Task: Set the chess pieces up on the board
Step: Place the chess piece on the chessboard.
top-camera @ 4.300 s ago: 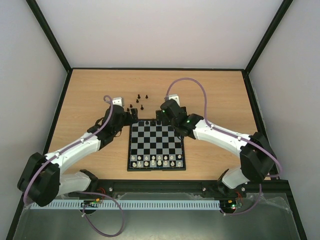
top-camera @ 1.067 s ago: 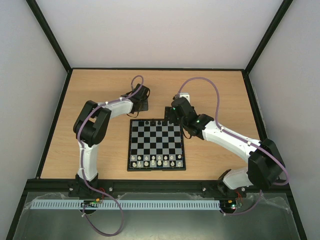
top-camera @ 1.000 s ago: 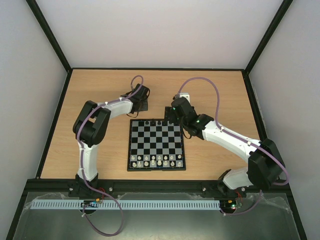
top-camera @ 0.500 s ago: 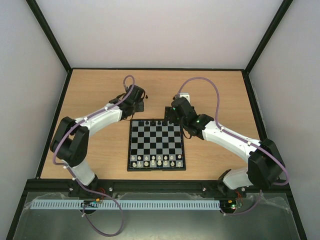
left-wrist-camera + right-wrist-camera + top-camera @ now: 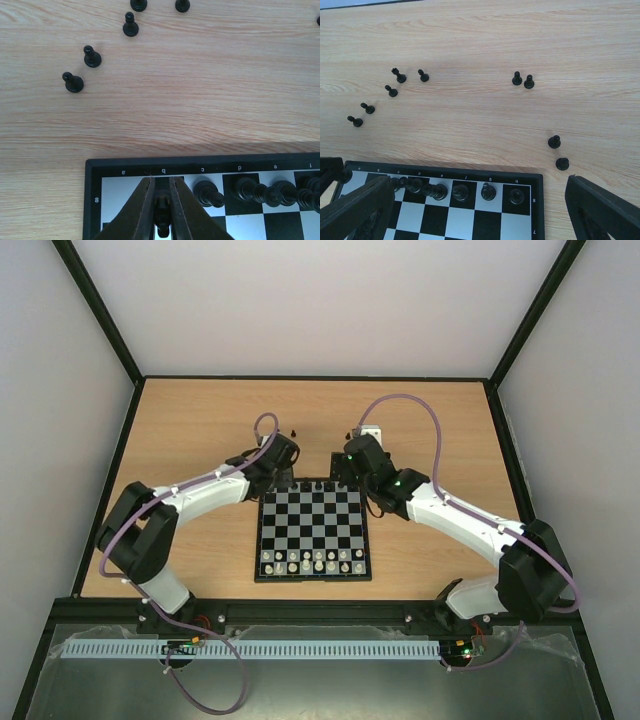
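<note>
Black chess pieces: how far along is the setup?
Done: several black pieces stand on the board's back rank. In hand: the left gripper is shut on another piece at b8. Left: nine loose pieces on the table beyond; the right gripper is open.

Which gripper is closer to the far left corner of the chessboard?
Left. The left gripper holds a black piece just inside that corner of the board; the right gripper hangs open over the far row's right half.

The top camera is looking down from six o'clock, far off; both wrist cameras are hanging close, tilting toward twelve o'clock, sharing the board's twelve o'clock edge.
</note>
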`<state>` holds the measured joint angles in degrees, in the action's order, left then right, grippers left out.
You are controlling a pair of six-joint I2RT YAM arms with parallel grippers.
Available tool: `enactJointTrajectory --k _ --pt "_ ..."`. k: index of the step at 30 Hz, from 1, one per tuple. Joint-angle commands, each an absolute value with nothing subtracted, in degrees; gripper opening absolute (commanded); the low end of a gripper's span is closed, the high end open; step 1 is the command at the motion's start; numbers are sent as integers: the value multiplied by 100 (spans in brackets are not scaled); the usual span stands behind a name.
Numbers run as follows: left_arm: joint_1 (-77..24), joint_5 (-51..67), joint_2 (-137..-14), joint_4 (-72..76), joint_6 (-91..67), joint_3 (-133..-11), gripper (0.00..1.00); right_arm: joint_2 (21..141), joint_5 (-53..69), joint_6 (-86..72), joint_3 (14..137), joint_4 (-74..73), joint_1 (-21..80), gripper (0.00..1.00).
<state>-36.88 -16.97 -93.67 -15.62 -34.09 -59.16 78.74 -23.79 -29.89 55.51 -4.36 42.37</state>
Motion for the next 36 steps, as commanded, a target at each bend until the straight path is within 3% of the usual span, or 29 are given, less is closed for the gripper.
enactJointTrajectory --k 1,36 --pt "-3806 -1807 -9590 -1524 -3585 -5945 11 7709 -2540 -3041 5494 -440 4198 94" --pt "-3898 -1890 -10082 -1330 -3676 -6011 15 7701 -2465 -3014 5505 -461 4177 94"
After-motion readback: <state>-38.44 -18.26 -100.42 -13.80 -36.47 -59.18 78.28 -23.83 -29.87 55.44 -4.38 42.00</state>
